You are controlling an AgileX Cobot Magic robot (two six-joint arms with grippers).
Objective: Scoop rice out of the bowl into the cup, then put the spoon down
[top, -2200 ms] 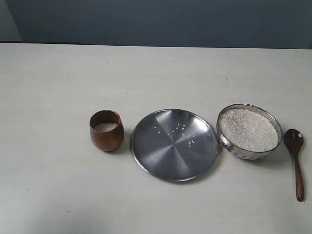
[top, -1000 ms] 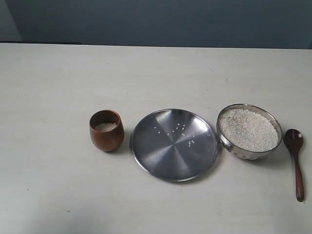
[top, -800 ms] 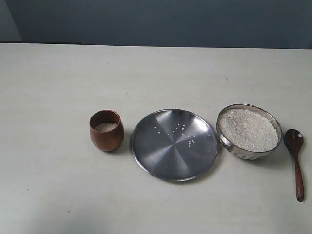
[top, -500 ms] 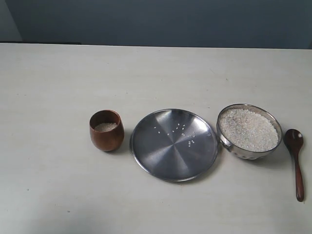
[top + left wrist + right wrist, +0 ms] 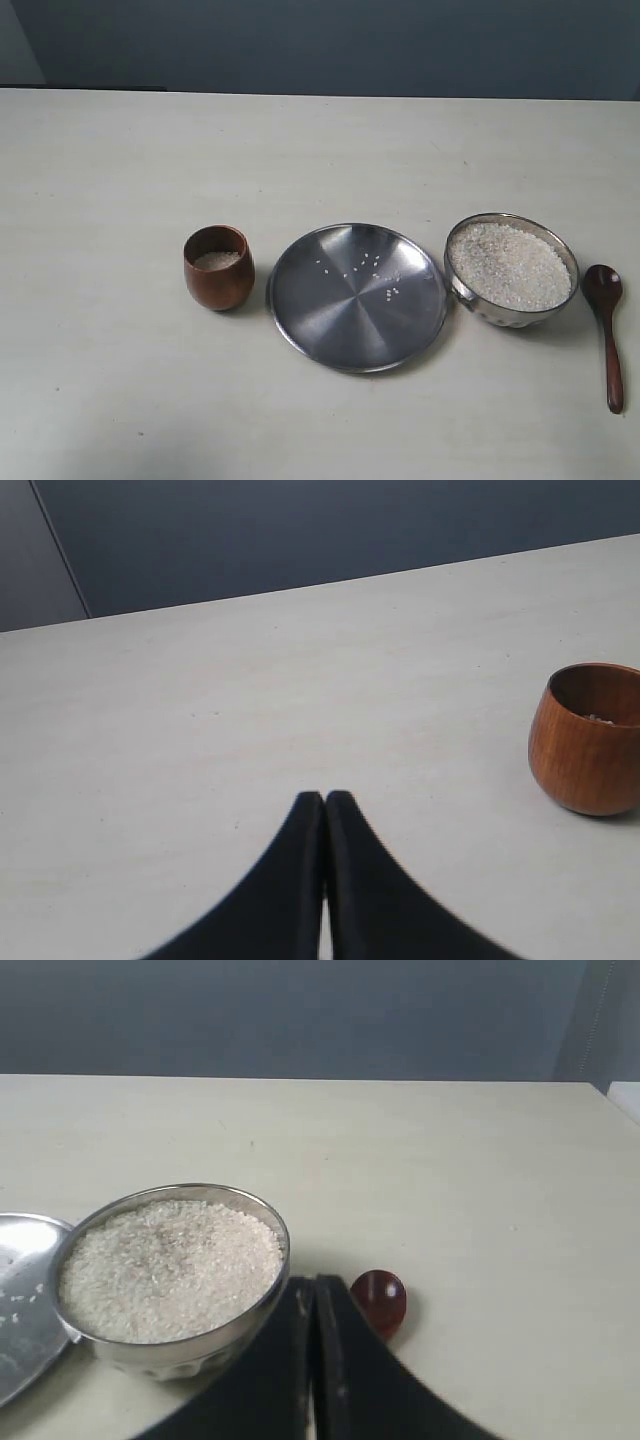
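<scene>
Lying on the surface (image 5: 300, 150) just right of the bowl (image 5: 497, 313), the spoon (image 5: 608, 330) is untouched. Rice (image 5: 510, 265) fills the bowl; the cup (image 5: 218, 270), left of the plate (image 5: 340, 322), holds a little. The left gripper (image 5: 324, 800) and the right gripper (image 5: 315, 1285) are closed, empty.

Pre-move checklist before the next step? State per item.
1. Spoon free to grasp: ok, lying on the table right of the bowl, nothing touching it.
2. Right hand ready to grasp: not ok, fingers shut together and holding nothing.
3. Left hand out of the way: ok, shut and apart from the cup.
4. Cup upright: ok, with a little rice inside.
5. Bowl stocked: ok, rice fills it close to the rim.
6. Plate clean: not ok, stray grains on it.
</scene>
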